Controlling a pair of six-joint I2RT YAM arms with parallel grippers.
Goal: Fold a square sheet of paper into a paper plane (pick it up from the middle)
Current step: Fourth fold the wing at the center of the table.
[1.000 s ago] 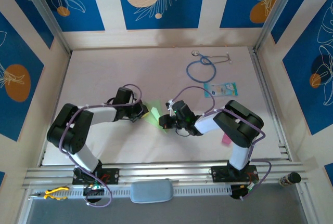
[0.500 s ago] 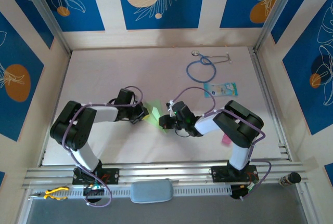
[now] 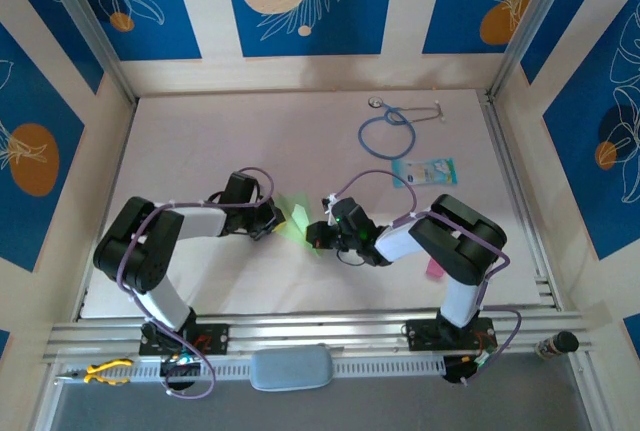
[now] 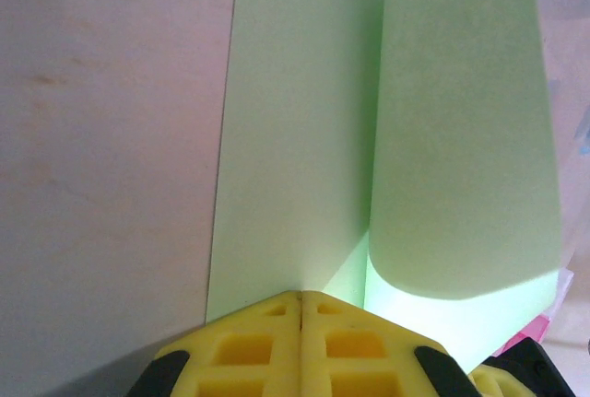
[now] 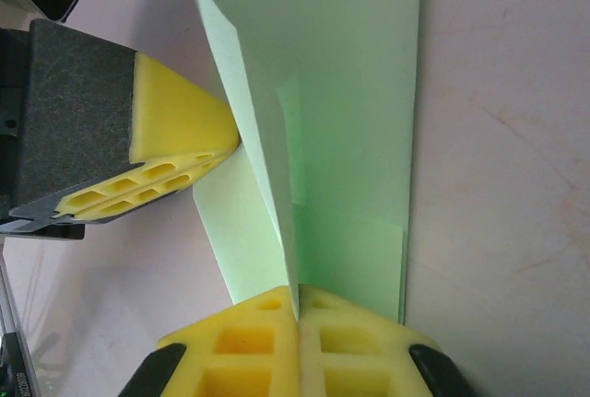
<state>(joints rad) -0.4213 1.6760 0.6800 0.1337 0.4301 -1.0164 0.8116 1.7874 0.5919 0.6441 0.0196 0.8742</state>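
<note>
The right end effector (image 5: pixel 297 294), clamped on the thin light-green square sheet of paper (image 3: pixel 296 219), has shifted only slightly. The left end effector (image 4: pixel 301 297) stays closed at the sheet's edge. The fold seems barely advanced.

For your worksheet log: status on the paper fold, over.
Left fingers, right fingers shut on the square sheet of paper. One flap raised. Stethoscope far back, clear.

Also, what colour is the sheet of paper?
The sheet of paper is plain light green, clearest in the left wrist view.
</note>
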